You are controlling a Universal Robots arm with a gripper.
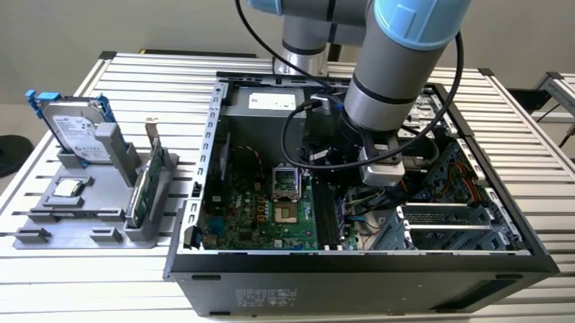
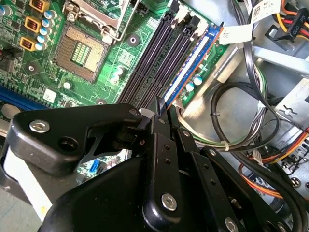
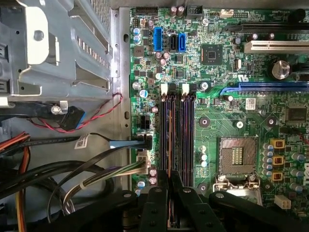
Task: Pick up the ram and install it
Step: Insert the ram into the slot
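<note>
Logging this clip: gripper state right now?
Gripper: shut on the ram, which is held on edge above the motherboard slots.

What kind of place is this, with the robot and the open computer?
Probably a robot lab or test bench. An open computer case lies on a slatted metal table, a grey rack holds spare parts, and the pincer holds the ram at the motherboard's slots.
</note>
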